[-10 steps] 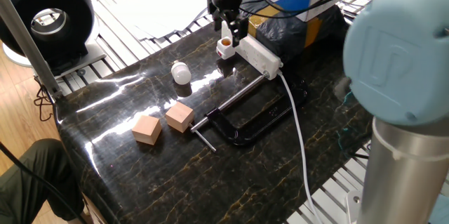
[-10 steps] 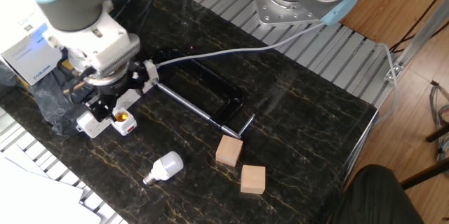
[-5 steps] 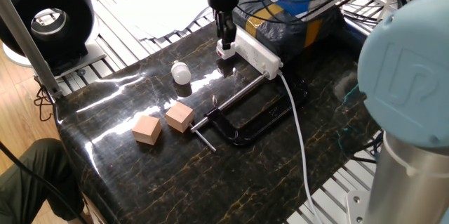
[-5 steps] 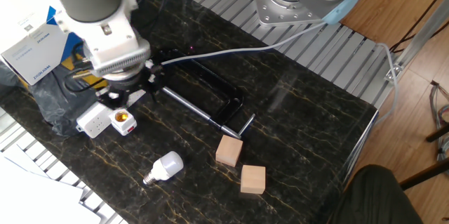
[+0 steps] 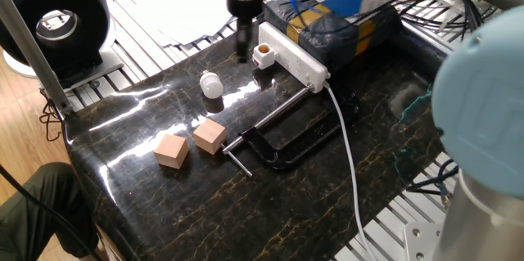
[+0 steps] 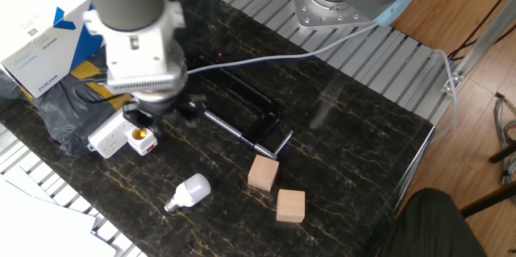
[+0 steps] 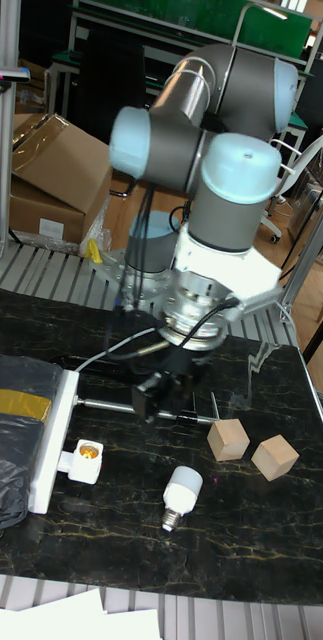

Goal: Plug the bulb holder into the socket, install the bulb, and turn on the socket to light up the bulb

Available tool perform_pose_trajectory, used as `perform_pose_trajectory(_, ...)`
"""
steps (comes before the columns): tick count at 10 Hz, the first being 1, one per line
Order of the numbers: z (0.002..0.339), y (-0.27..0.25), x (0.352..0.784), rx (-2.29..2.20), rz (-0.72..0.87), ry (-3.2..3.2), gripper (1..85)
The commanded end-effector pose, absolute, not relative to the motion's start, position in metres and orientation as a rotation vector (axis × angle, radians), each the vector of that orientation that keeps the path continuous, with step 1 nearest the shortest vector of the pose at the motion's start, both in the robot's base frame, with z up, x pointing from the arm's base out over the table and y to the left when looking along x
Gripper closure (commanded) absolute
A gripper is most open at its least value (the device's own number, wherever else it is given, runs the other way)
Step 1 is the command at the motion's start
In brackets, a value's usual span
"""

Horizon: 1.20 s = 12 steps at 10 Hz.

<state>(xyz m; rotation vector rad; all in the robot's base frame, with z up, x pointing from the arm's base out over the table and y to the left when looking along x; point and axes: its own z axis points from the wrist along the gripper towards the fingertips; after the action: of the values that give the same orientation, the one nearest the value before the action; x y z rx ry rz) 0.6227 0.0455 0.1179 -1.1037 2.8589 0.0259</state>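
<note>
At the strip's end, the holder is seated against the socket, its brass opening facing up, and it is no longer clasped: a second ago the gripper stood over it, and now it has been drawn aside toward the bulb, clear of the holder. The jaws are partly open; nothing is seen held between them. The plugging step is therefore judged done, though how fully the holder is pushed home cannot be confirmed. The bulb lies on its side on the table, apart from the two wooden cubes and untouched. Fetching it and threading it into the holder is judged to be next; the switch is left for last.
</note>
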Motion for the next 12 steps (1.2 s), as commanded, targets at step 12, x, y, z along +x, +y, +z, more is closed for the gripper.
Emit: perform_pose_trajectory(12,0.088,0.097,0.672,-0.092,0.02,2.921,17.0)
